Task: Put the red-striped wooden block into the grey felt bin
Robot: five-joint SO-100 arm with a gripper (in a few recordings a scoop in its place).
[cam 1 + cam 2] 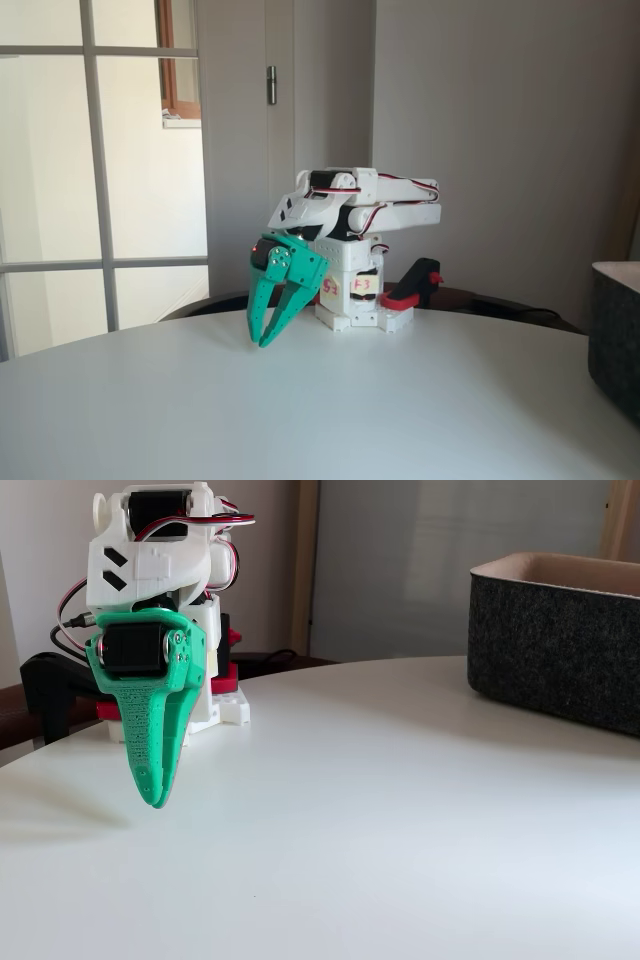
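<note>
Nearest in both fixed views, only bare white table (400,860) — no red-striped wooden block lying anywhere on it, so impossible to tell where the block is. Further back, one green gripper (266,338) hanging tip-down just above the tabletop, at the end of a folded white arm (360,205); jaws nearly together, only a thin gap between the two fingers, nothing held between them. Behind the gripper, the white base of the arm, fixed at the table edge by small red-and-black clamps — one clearly seen (415,285), perhaps a second on the other side, partly hidden. At the right side, one grey felt bin (560,640), dark fuzzy walls with a paler rim, standing well apart from the gripper; inside not visible from these low angles. Judged from this: task either not begun or its result hidden, with nothing grasped. Counted: one arm, one gripper, one bin, zero blocks in sight.
</note>
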